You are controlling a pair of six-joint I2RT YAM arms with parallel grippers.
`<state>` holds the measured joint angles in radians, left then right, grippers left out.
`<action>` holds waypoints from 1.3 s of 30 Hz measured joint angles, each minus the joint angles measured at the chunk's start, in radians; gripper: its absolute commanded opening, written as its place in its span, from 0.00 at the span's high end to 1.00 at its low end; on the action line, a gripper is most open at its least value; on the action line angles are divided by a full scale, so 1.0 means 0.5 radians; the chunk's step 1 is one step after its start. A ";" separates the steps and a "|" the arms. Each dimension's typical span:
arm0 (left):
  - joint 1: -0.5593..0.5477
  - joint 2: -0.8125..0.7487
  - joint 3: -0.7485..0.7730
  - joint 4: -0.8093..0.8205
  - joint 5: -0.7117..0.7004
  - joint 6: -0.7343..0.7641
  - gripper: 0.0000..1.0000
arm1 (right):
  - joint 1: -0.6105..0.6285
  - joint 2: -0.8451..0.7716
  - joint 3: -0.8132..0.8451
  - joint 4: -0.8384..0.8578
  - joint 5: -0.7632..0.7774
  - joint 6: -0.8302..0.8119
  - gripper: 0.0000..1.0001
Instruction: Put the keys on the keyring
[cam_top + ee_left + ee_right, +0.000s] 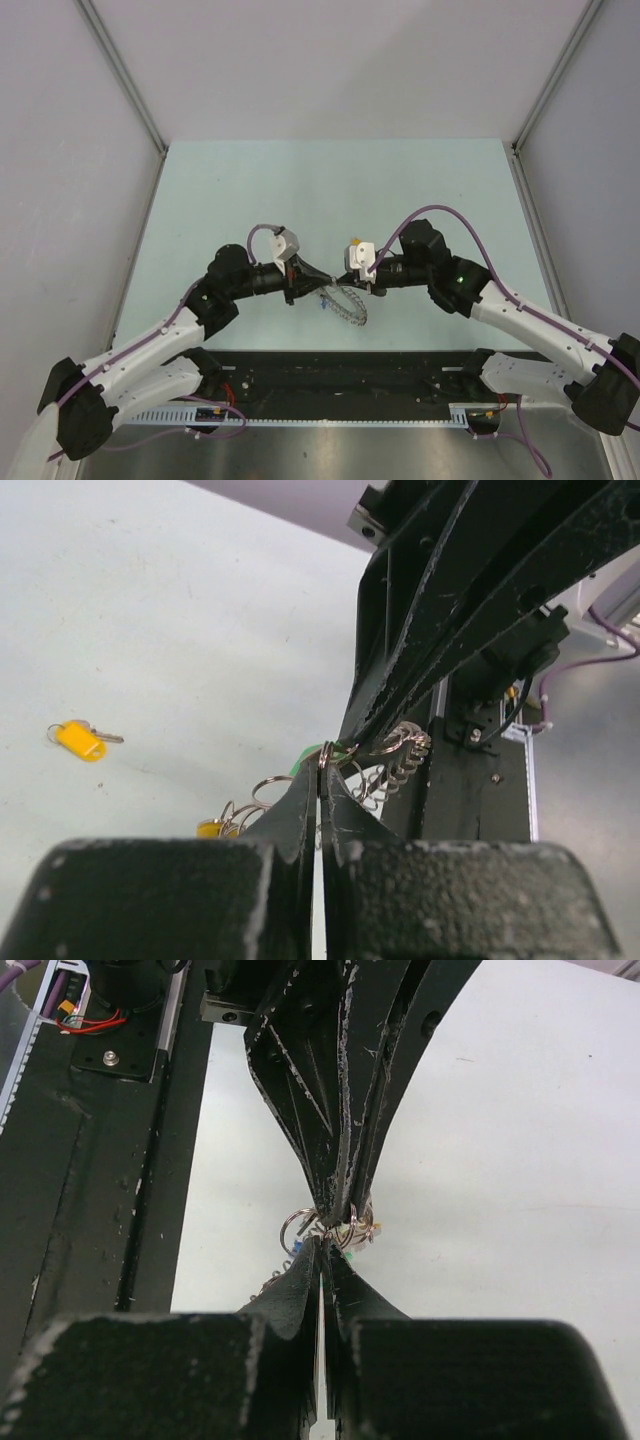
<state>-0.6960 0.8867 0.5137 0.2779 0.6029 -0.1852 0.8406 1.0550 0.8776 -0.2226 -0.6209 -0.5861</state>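
The keyring (350, 306) is caught by its loops where the left claw (322, 277) and right claw (342, 279) meet tip to tip, both pressed together on it. A green key (310, 756) sits right at the keyring. A yellow key (80, 740) lies well apart from it on the tabletop (250, 190).

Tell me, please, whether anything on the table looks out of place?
A yellow-headed key lies alone on the table, well apart from the keyring, which the left gripper and right gripper pinch between them. Nothing else stands out.
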 measured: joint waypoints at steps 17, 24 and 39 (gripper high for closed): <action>0.008 -0.160 -0.118 0.127 -0.103 -0.084 0.73 | -0.009 0.042 0.007 0.053 -0.025 0.011 1.00; 0.021 -0.171 -0.037 -0.104 -0.091 0.098 0.53 | -0.004 0.042 0.007 -0.030 -0.046 0.018 1.00; 0.024 0.103 0.369 -0.661 0.164 0.600 0.28 | 0.005 0.040 0.007 -0.069 -0.047 0.017 1.00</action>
<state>-0.6838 0.9382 0.6983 -0.0528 0.6849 0.1150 0.8433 1.0752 0.8810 -0.2573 -0.6441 -0.5777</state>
